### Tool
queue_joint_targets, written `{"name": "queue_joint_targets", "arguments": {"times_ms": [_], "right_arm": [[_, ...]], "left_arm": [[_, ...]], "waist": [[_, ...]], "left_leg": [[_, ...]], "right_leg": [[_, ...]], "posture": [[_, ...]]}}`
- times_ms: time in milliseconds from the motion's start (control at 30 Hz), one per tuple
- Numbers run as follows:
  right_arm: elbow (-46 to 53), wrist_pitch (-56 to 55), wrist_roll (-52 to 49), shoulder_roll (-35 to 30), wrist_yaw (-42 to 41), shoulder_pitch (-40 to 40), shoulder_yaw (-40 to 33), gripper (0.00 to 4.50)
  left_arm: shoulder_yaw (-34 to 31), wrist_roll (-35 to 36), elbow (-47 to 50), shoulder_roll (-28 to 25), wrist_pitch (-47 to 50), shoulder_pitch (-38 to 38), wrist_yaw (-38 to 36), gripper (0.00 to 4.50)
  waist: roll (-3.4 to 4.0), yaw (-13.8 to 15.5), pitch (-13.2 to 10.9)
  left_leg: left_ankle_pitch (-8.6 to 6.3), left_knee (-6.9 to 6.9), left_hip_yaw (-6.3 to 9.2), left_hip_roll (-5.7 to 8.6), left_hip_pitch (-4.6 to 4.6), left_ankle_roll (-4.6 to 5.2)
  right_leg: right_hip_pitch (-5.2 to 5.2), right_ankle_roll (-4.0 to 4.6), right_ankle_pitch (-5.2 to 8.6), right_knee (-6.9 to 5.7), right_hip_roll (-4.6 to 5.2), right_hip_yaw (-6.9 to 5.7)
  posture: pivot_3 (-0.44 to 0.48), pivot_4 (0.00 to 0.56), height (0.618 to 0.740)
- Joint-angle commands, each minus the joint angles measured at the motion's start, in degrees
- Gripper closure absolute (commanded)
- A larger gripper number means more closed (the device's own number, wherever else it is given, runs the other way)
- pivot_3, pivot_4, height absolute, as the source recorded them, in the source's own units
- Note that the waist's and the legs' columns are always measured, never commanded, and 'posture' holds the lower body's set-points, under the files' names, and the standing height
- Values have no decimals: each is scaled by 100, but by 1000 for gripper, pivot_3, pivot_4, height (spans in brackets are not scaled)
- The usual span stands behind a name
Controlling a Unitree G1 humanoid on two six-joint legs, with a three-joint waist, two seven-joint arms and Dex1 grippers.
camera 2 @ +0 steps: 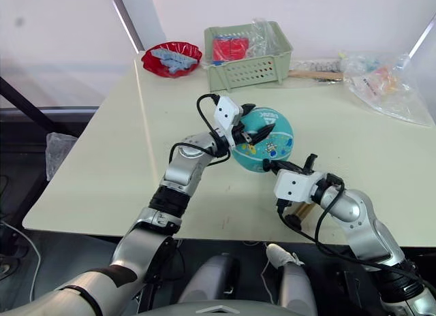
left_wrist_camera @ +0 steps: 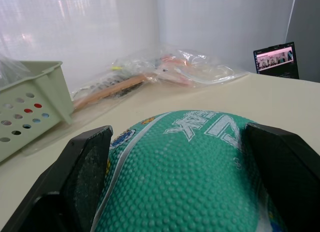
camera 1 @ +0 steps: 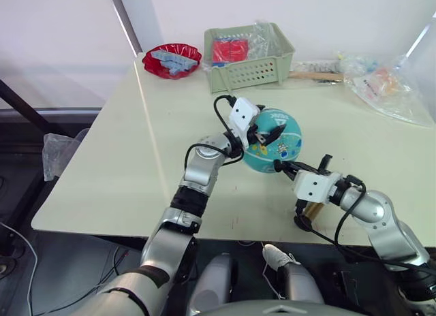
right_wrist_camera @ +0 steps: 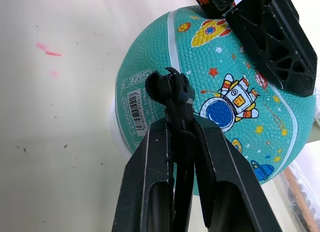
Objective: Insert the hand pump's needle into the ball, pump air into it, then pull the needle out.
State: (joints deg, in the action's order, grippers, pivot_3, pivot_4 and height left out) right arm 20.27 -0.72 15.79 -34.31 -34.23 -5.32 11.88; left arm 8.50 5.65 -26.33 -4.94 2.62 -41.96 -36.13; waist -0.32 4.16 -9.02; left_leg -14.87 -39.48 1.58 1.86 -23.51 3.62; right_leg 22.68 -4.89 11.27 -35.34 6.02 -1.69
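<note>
The ball (camera 1: 272, 141) sits on the table (camera 1: 122, 152), near its middle, with the left gripper (camera 1: 264, 133) spread wide over its top, one finger (left_wrist_camera: 85, 167) on each side, touching or just beside the rubber. The right gripper (right_wrist_camera: 180, 142) is closed on the black hose (right_wrist_camera: 176, 107), holding its fitting right up against the ball's near side; the needle itself is too small to make out. The pump (camera 1: 312, 210) lies just under the right wrist at the table's front edge, mostly hidden, so its direction cannot be told. At the far edge, a green basket (camera 1: 248, 57) holds a red packet and clear plastic; the red bowl (camera 1: 172, 59) beside it holds bluish pieces
</note>
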Motion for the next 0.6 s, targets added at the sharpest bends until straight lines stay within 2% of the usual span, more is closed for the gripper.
{"name": "queue_joint_targets", "arguments": {"times_ms": [33, 600], "right_arm": [[768, -524, -334, -85, -148, 104, -94, 4423], [1045, -469, -447, -214, -246, 319, -221, 4423]], "left_arm": [[163, -333, -857, -67, 285, 293, 174, 0], [275, -441, -1116, -122, 46, 284, 352, 0]], "waist": [[1, 0, 1], [5, 4, 5]], "left_leg": [[0, 0, 2, 2, 0, 0], [0, 0, 9, 4, 0, 2]], "right_leg": [[-1, 0, 0, 0, 0, 0], [-5, -4, 3, -1, 1, -4]], "posture": [[0, 150, 737], [0, 150, 737]]}}
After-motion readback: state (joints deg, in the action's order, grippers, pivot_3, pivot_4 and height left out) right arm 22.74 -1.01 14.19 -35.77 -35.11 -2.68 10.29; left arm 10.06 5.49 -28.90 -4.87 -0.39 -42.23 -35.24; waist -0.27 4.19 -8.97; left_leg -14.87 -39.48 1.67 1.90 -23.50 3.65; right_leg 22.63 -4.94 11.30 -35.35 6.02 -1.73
